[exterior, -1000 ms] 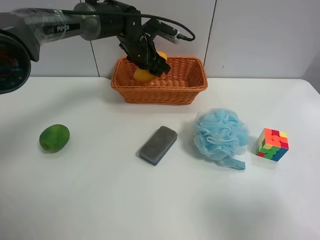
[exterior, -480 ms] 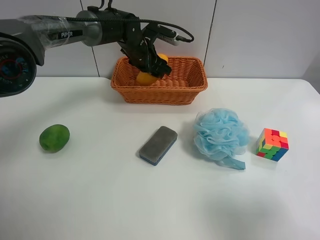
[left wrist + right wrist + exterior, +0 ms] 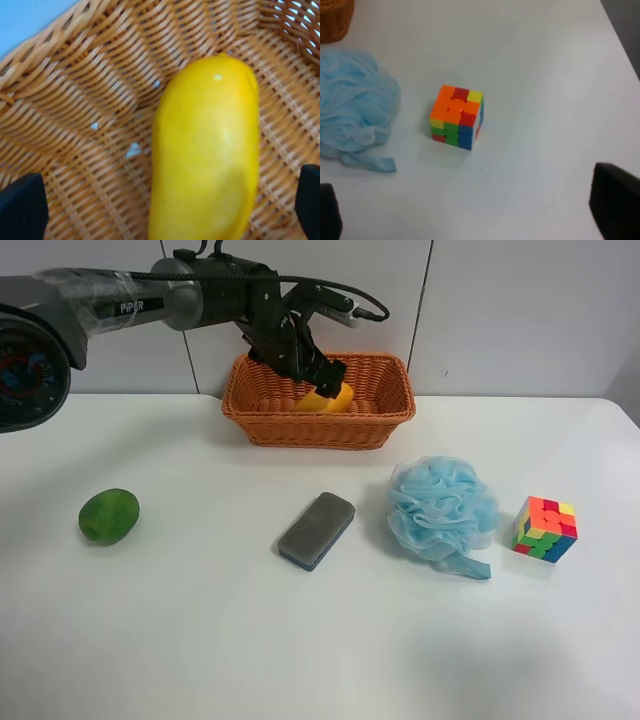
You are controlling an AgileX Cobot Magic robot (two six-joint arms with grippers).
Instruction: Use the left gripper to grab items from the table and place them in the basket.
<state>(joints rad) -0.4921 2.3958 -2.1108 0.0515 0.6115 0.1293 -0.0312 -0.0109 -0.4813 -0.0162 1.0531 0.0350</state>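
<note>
My left gripper (image 3: 320, 375) hangs over the orange-brown wicker basket (image 3: 318, 424) at the back of the white table (image 3: 200, 640). The yellow-orange mango (image 3: 330, 398) lies inside the basket. In the left wrist view the gripper (image 3: 165, 205) is open, its fingertips (image 3: 22, 205) wide apart on either side of the mango (image 3: 205, 150), which rests on the basket floor (image 3: 85, 100). On the table lie the green fruit (image 3: 109, 515), the grey-and-blue sponge (image 3: 316, 530), the light-blue pouf (image 3: 441, 508) and the puzzle cube (image 3: 545, 527).
My right gripper (image 3: 470, 207) is open and empty above the table near the cube (image 3: 456, 117) and the pouf (image 3: 355, 110); its arm does not show in the exterior high view. A tiled wall stands behind the basket.
The left gripper has opened and let go of the mango, which now lies in the basket, further to the view's right. The gripper has shifted slightly right. The other items have not moved.
</note>
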